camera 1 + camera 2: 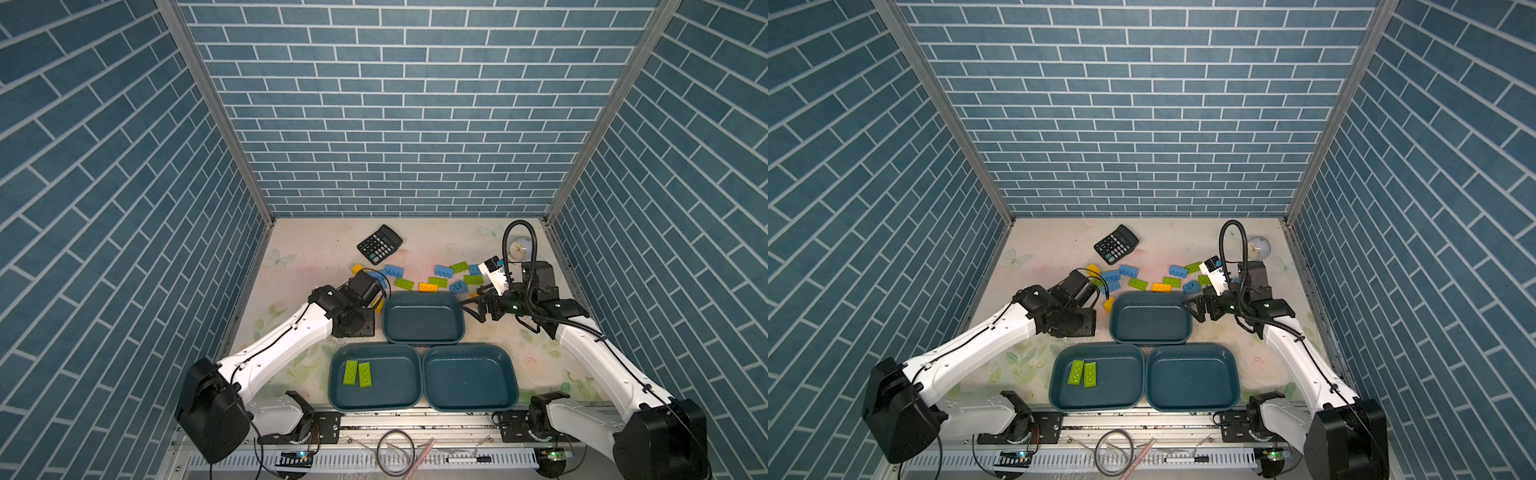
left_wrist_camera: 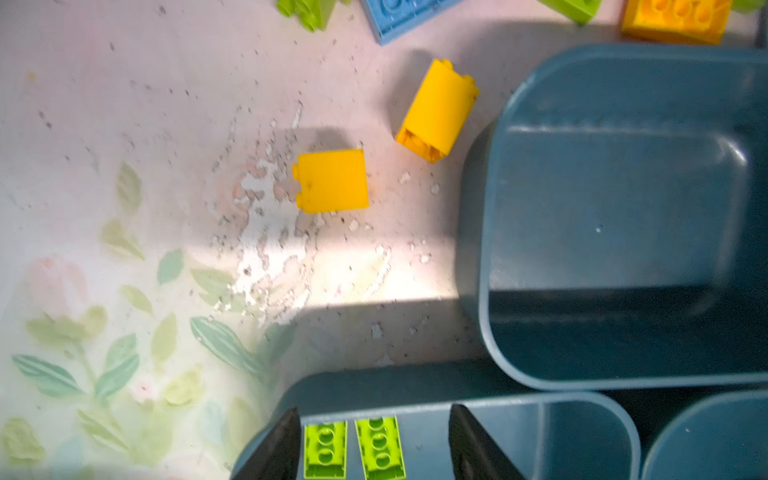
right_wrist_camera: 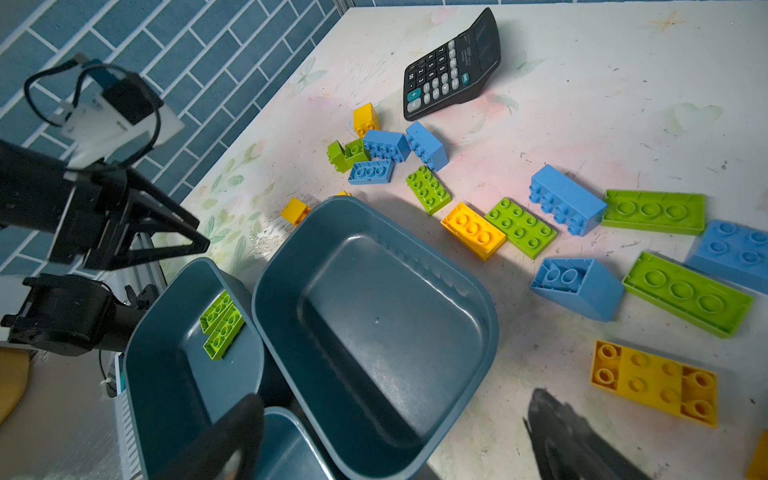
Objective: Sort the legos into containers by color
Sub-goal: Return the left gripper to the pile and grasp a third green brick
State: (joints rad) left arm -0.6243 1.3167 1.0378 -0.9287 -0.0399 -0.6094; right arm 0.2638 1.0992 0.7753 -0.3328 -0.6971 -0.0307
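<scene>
Two lime green legos (image 1: 357, 373) lie side by side in the near left container (image 1: 395, 384). The back container (image 1: 423, 320) and the near right container (image 1: 469, 378) hold nothing. My left gripper (image 2: 374, 409) hangs open and empty over the near left container's far corner; in a top view it (image 1: 359, 326) sits left of the back container. Two small yellow legos (image 2: 332, 180) (image 2: 436, 110) lie on the table beside the back container. My right gripper (image 3: 395, 440) is open and empty over the back container's right edge (image 1: 467, 305). Several blue, green and yellow legos (image 1: 428, 287) are scattered behind the containers.
A black calculator (image 1: 380, 244) lies at the back of the table, behind the loose legos. A white round object (image 1: 519, 249) sits in the back right corner. Blue brick-pattern walls close in the table on three sides.
</scene>
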